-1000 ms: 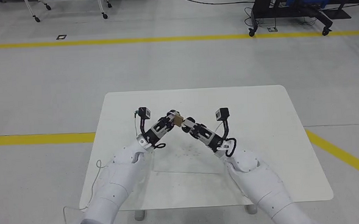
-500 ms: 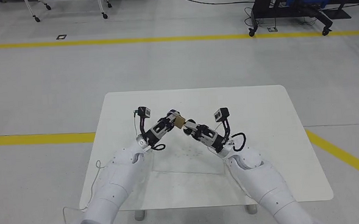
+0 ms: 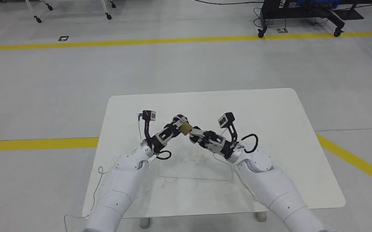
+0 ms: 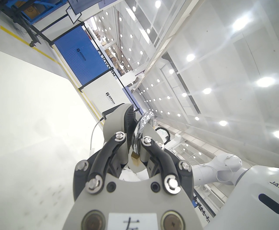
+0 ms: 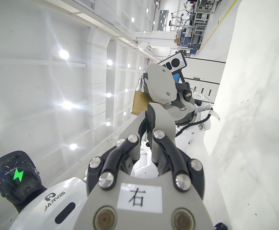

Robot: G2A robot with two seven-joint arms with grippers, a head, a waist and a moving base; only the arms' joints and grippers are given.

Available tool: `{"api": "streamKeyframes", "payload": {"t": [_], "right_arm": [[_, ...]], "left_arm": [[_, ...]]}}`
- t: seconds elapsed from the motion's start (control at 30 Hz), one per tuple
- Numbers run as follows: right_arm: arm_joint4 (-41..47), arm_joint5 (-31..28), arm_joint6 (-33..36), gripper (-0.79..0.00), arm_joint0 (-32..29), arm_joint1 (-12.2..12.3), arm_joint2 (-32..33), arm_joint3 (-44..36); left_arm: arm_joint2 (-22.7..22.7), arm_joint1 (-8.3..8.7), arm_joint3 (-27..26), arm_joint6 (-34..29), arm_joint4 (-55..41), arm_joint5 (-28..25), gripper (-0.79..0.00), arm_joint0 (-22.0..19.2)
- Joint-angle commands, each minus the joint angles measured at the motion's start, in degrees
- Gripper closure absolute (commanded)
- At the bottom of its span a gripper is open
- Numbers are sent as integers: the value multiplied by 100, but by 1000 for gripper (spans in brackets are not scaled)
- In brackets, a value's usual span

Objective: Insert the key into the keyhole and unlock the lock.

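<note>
I am looking down on a white worktop (image 3: 268, 111). Both arms are raised above its middle and meet tip to tip. The left claw (image 4: 134, 130) is closed on a brass padlock (image 5: 139, 104), gripping it around the silver shackle (image 4: 142, 122), so the lock hangs in the air and does not rest on the worktop. The right claw (image 5: 149, 117) is pinched narrow, its pads pressed together, and its tip sits right against the lower end of the brass body.

I cannot make out the key. If it is held, it is hidden between the pads. I cannot see the keyhole either, because the right claw's tip covers that end of the lock.

My judgement is that the task is near its end. The lock is lifted and presented, and the two claws are lined up at the point of insertion. The shackle looks seated in the body, though the lock may already be unlocked. Letting go of the key and lowering the lock are probably left to do.
</note>
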Motion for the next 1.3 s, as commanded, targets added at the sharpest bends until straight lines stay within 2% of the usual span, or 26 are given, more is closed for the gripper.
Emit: {"api": "streamKeyframes", "payload": {"t": [0.0, 0.07, 0.13, 0.2, 0.47, 0.67, 0.7, 0.73, 0.77, 1.0, 1.27], "right_arm": [[-43, -20, -24, -46, -1, 1, -5, -25], [-100, -44, -69, -286, -10, 3, -4, -53], [-176, -82, -129, -345, -23, 8, 4, -88], [-253, -119, -192, -369, -47, 14, 15, -136], [-784, -404, -646, -376, -249, 99, 293, -455], [-1969, -925, -1590, -388, -637, 221, 787, -1073], [-2213, -995, -1786, -480, -720, 239, 874, -1211], [-2445, -1021, -1918, -680, -771, 252, 934, -1297], [-2445, -1021, -1918, -785, -771, 252, 934, -1297], [-2445, -1021, -1918, -785, -771, 252, 934, -1297], [-2445, -1021, -1918, -785, -771, 252, 934, -1297]], "left_arm": [[-2, 7, -23, -9, -54, -19, 0, 13], [-3, 14, -38, -29, -121, -8, 0, 21], [-9, 20, -46, -43, -212, 28, 0, 30], [-17, 26, -59, -64, -311, 61, 0, 33], [-45, 54, -76, -169, -526, 99, 0, 34], [-32, 69, -70, -175, -495, 66, 0, 27], [-27, 73, -66, -180, -463, 59, 0, 24], [-15, 78, -60, -195, -409, 57, 0, 21], [1, 83, -53, -215, -351, 69, 0, 17], [143, 127, 65, -178, 512, 140, 0, -79], [471, 197, 224, 32, 2442, 371, 0, -236]]}}
